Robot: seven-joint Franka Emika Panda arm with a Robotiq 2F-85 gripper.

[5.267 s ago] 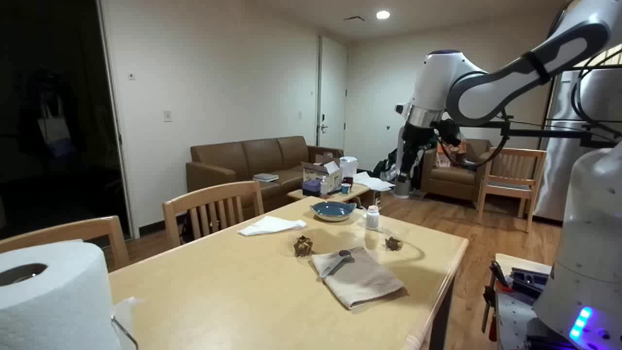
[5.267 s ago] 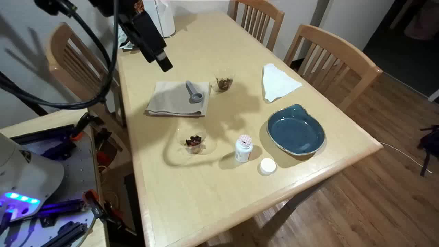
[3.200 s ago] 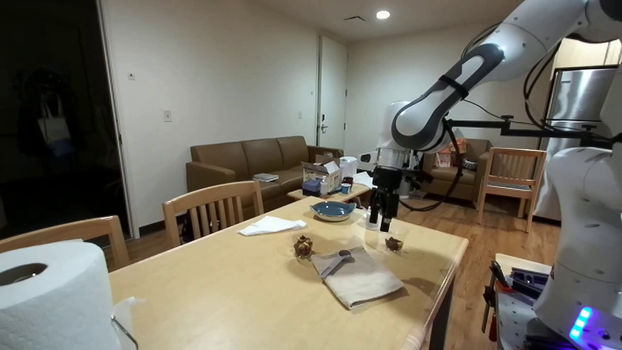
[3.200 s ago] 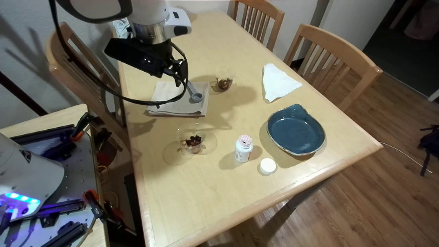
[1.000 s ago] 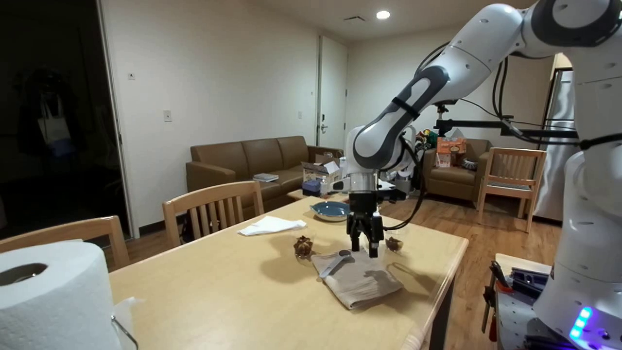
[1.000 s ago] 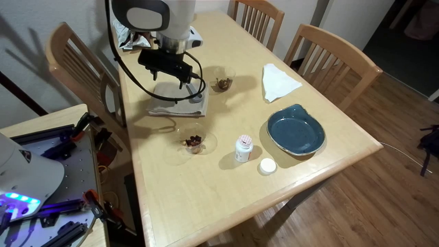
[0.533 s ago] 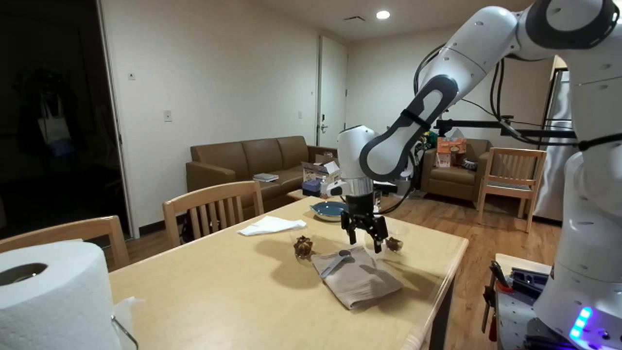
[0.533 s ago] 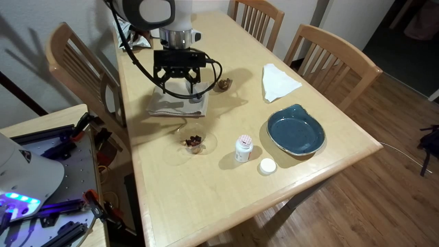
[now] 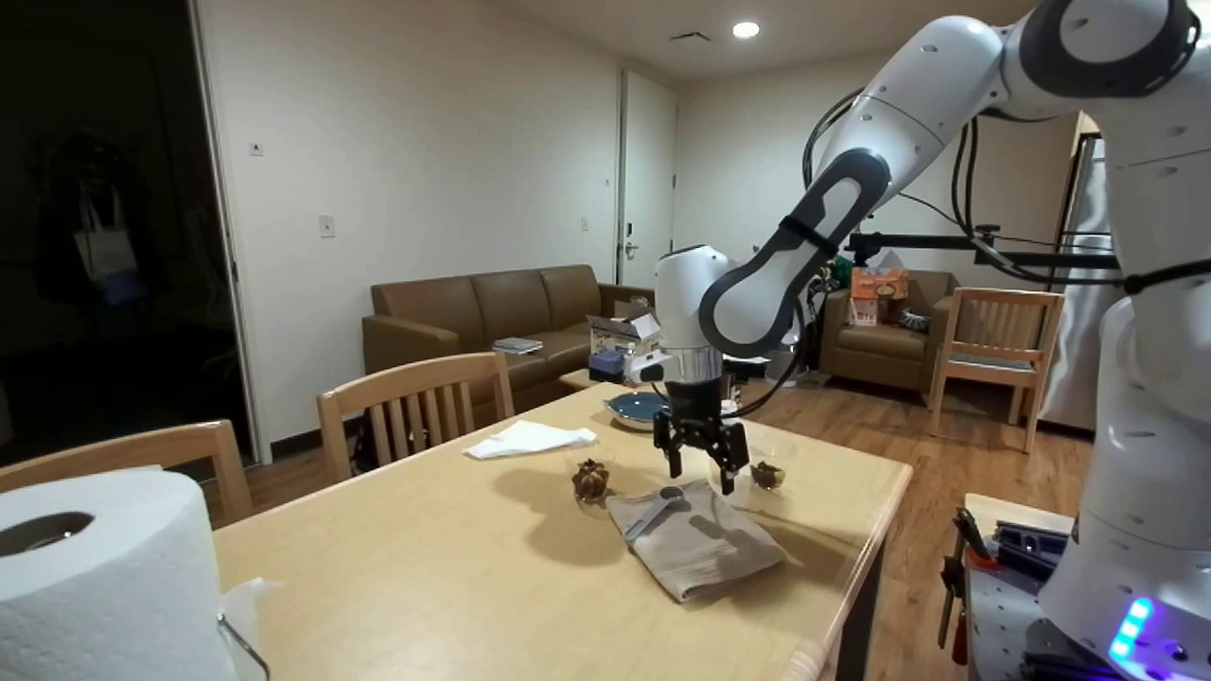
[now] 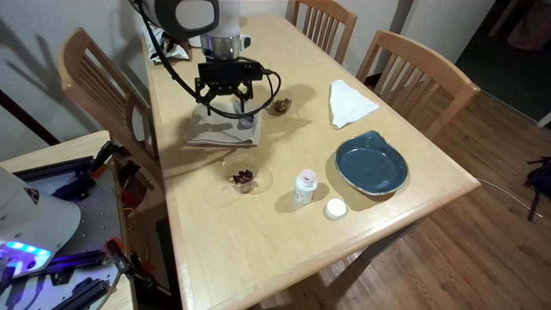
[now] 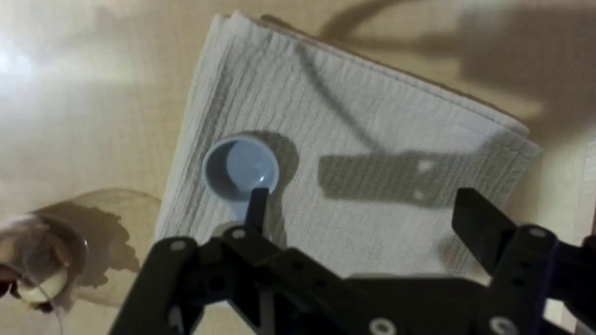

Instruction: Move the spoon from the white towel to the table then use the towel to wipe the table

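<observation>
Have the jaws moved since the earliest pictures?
Yes: down, and toward the unmoved white towel. In an exterior view, the jaws were well above it; now, open, they hang lower, near its far corner in the picture.

End effector [image 9: 701, 481] lowered, above towel [image 9: 710, 563], turned

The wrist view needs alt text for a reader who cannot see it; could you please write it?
A grey-blue spoon lies on a folded whitish towel on a light wooden table. The open black gripper, hanging above, hides most of the spoon's handle. A partly filled clear cup is cut off at lower left.
</observation>
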